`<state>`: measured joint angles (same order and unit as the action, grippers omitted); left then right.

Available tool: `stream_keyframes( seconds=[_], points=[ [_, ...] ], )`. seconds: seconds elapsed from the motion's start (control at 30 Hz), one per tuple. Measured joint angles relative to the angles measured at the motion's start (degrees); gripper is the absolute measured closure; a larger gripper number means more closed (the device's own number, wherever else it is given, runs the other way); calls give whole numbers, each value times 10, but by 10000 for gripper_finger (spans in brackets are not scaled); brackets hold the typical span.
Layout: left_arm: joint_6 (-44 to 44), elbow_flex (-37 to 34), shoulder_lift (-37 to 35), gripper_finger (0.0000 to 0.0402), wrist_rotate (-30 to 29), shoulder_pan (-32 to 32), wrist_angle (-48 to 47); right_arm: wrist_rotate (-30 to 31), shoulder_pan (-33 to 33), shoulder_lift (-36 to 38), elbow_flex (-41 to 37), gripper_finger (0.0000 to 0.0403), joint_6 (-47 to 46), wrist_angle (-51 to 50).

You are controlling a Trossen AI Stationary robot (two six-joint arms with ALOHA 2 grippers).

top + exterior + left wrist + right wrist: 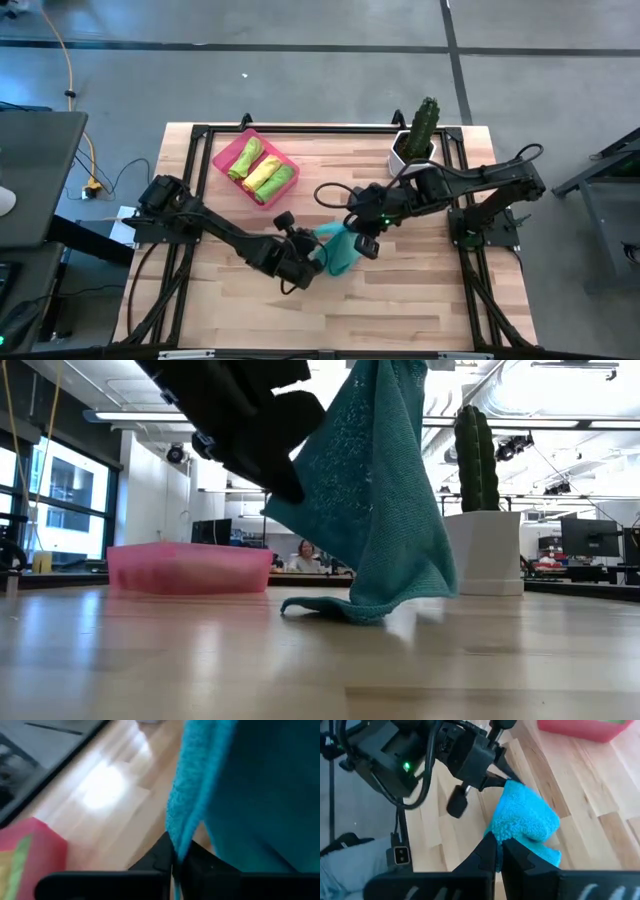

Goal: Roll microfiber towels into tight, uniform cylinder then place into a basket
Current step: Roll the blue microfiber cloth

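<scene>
Right now the wooden table (400, 310) carries everything, and the teal towel (338, 250) hangs near its middle, gathered between the two arms. Its long axis runs mostly up and down: in the low view the cloth drapes from above, and only its bottom fold touches the wood. The pink basket (222, 155) sits well apart toward the table's far left corner, turned at a slant, with three rolled towels lying side by side in it: a lime green one (243, 158), a yellow one (261, 172) and another green one (278, 180), all pointing across the basket's width. A white pot with a green cactus (420, 130) stands at the far right corner (upright, clear of the arms). The left gripper (312, 262) has its fingers pressed together on one edge of the teal towel; the right gripper (358, 240) pinches the opposite side, fingers likewise squeezed tight. A person sits at a desk in the room beyond. I can read no writing anywhere.
</scene>
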<state>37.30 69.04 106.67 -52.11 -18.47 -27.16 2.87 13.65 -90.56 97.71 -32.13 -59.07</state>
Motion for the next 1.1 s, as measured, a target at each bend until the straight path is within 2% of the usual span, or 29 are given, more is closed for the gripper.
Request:
stream_keyframes(
  seconds=[0.13,0.33,0.47,0.6,0.83,1.0,1.1],
  points=[
    [-4,0,-24,388,52,-17,-5,2,0,0,0,394,47,-3],
    [-5,0,-86,398,170,-57,-27,18,4,-14,-3,342,90,-6],
    [-5,1,-123,400,230,-84,-28,51,24,-26,-48,322,146,25],
    [3,1,-152,401,265,-104,-30,84,39,-25,-136,320,182,125],
    [17,1,-160,401,304,-113,-31,89,52,-24,-297,334,231,327],
    [35,1,-160,401,326,-97,-35,87,52,-24,-360,333,232,402],
    [37,1,-160,401,344,-86,-35,85,61,-24,-394,319,232,476]
  ],
)
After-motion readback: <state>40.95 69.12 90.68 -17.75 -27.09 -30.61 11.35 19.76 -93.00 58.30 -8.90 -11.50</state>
